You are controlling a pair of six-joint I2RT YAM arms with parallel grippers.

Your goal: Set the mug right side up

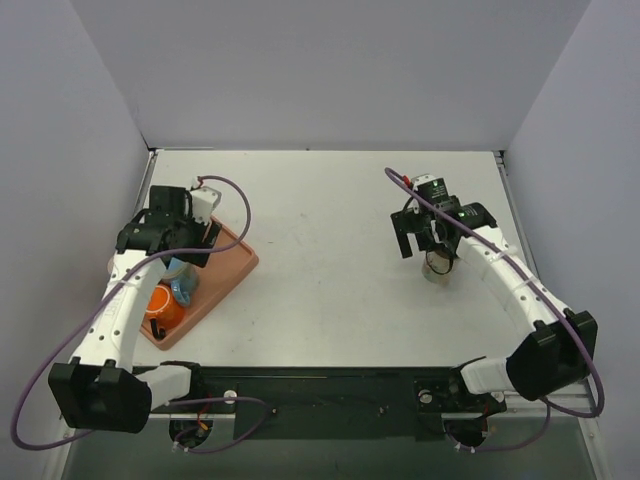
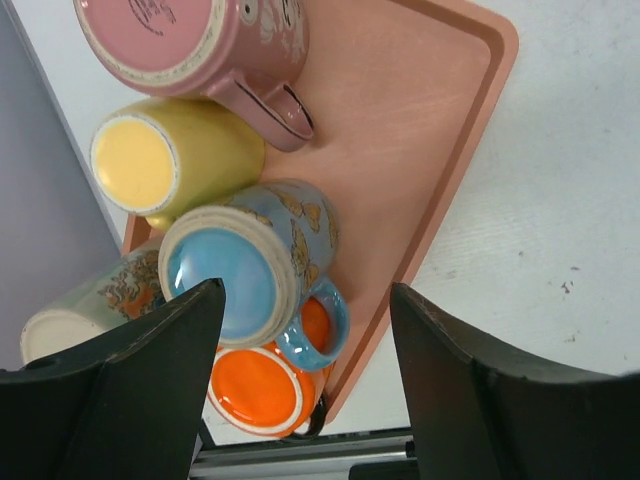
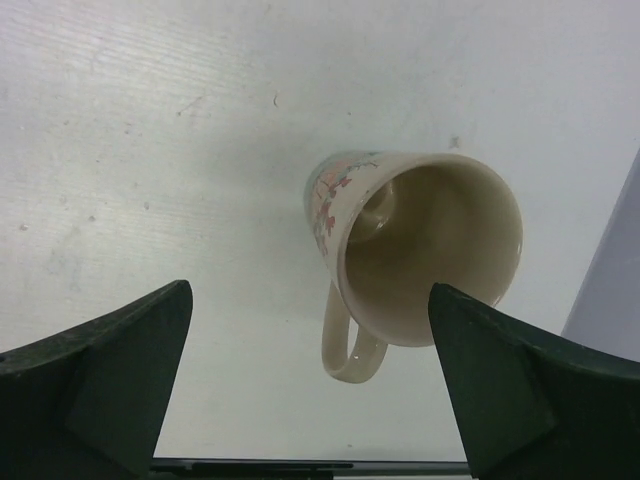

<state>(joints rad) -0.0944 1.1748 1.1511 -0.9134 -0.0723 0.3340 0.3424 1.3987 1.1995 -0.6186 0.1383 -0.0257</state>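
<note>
A cream mug with a red floral print stands on the white table with its mouth up and its handle toward the near edge; in the top view it sits at the right. My right gripper is open and empty just above it, not touching it. My left gripper is open and empty above the salmon tray, with a bottom-up blue mug and a bottom-up orange mug under it.
The tray lies at the left and also holds bottom-up pink, yellow and cream patterned mugs, packed close together. Grey walls enclose the table on three sides.
</note>
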